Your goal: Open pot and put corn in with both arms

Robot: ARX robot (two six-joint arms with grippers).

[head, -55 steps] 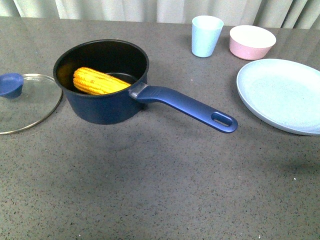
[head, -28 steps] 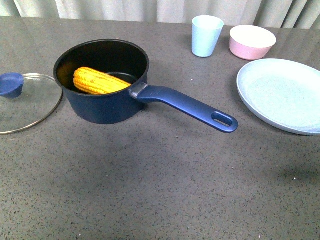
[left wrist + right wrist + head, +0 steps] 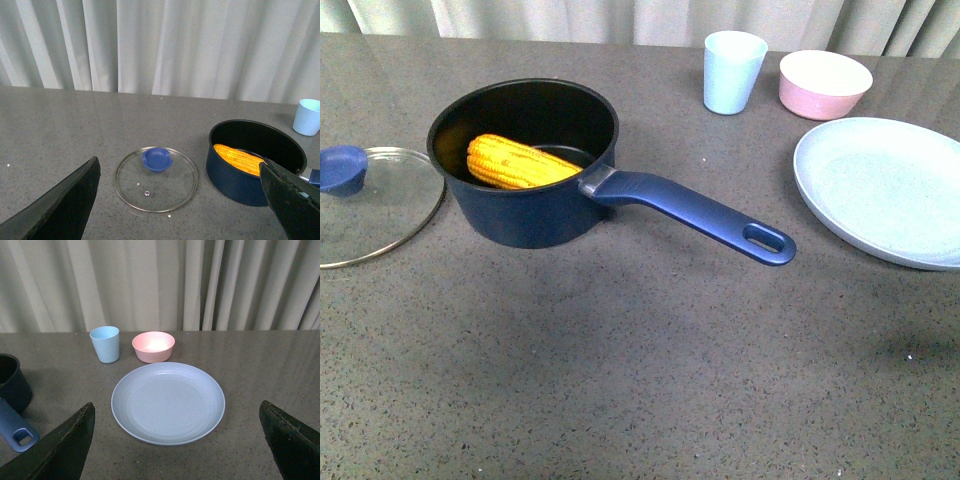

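Observation:
The dark blue pot (image 3: 535, 215) stands open on the grey table, its long handle (image 3: 695, 213) pointing to the right front. The yellow corn cob (image 3: 515, 162) lies inside it, also seen in the left wrist view (image 3: 239, 158). The glass lid (image 3: 375, 210) with its blue knob (image 3: 340, 168) lies flat on the table left of the pot. Neither arm shows in the front view. My left gripper (image 3: 185, 210) is open and empty, raised in front of the lid (image 3: 156, 179). My right gripper (image 3: 180, 452) is open and empty above the light blue plate (image 3: 167, 402).
A light blue cup (image 3: 732, 72) and a pink bowl (image 3: 823, 85) stand at the back right. The light blue plate (image 3: 885, 190) lies at the right edge. Pale curtains hang behind the table.

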